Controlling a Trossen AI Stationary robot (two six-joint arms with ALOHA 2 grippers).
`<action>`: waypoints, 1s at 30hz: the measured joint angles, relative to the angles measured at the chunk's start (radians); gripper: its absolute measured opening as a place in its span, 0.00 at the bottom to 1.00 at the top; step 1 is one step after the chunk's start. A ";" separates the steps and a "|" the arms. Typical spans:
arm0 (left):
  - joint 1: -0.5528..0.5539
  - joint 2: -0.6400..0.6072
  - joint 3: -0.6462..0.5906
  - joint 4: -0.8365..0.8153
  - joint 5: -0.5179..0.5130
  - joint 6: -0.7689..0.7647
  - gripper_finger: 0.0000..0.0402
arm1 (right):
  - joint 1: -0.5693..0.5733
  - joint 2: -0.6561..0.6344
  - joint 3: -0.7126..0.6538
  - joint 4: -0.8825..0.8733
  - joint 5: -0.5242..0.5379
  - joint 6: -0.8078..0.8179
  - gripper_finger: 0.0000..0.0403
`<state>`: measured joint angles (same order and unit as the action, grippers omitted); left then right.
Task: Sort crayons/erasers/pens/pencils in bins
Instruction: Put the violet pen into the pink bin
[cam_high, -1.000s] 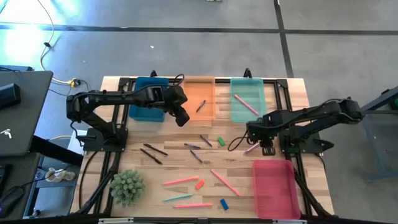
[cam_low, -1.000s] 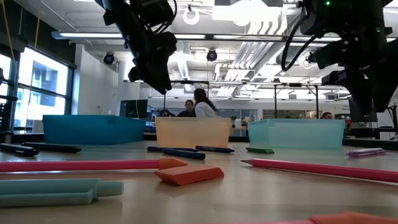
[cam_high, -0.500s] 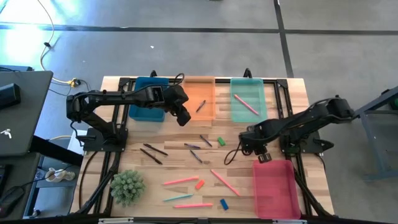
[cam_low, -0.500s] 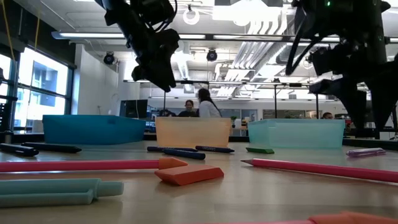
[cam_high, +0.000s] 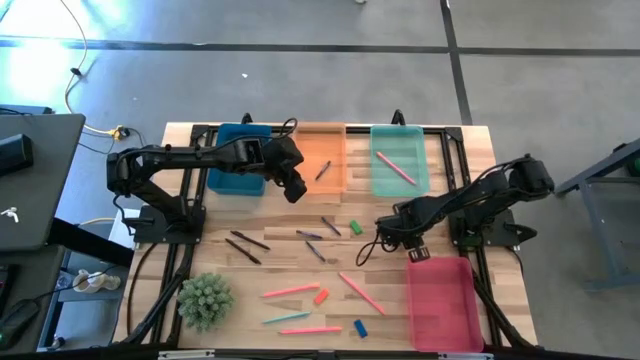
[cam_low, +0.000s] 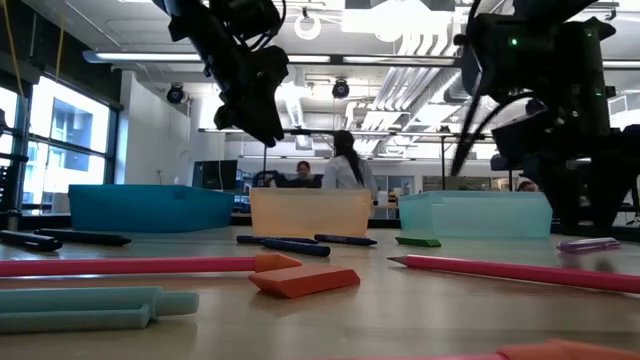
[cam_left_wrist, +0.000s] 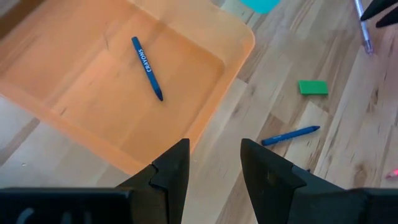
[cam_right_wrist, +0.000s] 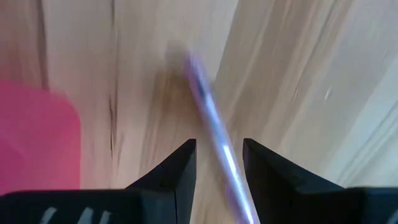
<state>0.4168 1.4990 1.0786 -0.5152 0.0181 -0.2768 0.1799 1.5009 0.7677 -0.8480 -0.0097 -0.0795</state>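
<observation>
Behind the pale wooden table (cam_high: 480, 140) we see an office with people | left gripper (cam_left_wrist: 214, 165) parted, empty, above shallow translucent orange bin (cam_left_wrist: 239, 50) holding a short dark-blue crayon (cam_left_wrist: 147, 68) | right gripper (cam_right_wrist: 219, 163) parted over a blurred pale-purple pen (cam_right_wrist: 211, 127) beside shallow red-pink bin (cam_high: 440, 300)
</observation>
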 joint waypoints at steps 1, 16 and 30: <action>0.000 0.000 0.000 0.000 0.000 0.000 0.33 | 0.000 0.000 0.000 0.031 0.000 0.000 0.31; 0.000 0.000 0.000 0.000 -0.003 0.019 0.33 | 0.033 0.000 -0.037 0.132 -0.032 0.026 0.31; 0.002 0.000 0.000 0.000 -0.004 0.053 0.33 | 0.050 -0.006 -0.103 0.200 0.027 0.020 0.29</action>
<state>0.4187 1.4990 1.0786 -0.5148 0.0143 -0.2239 0.2298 1.4952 0.6648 -0.6484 0.0169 -0.0597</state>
